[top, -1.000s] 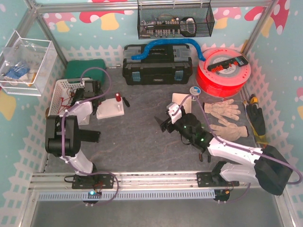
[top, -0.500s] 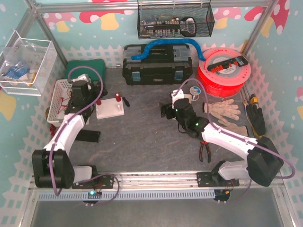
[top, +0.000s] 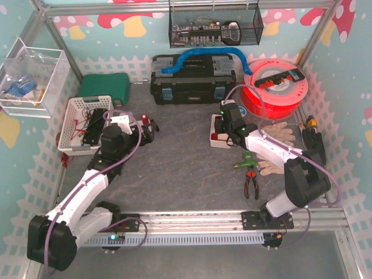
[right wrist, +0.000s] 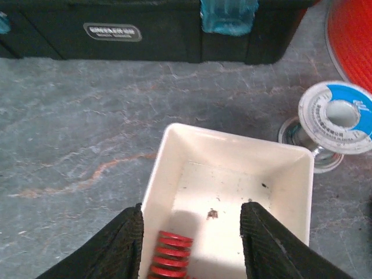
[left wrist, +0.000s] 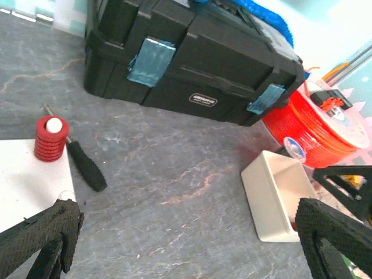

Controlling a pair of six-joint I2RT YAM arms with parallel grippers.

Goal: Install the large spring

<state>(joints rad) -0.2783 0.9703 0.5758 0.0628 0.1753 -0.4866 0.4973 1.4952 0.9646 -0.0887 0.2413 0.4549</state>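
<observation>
The right pincer hangs over the white tray, its fingers partly open and gripping nothing. The large spring lies in the tray's 7 o'clock corner, between the fingers and just beside the one at 9 o'clock. A solder reel stands on the counter at the tray's 2 o'clock. The left pincer is wide open and empty above the counter. At its 10 o'clock a short red coil sits on a peg on a white plate, with a screwdriver just beside the coil.
</observation>
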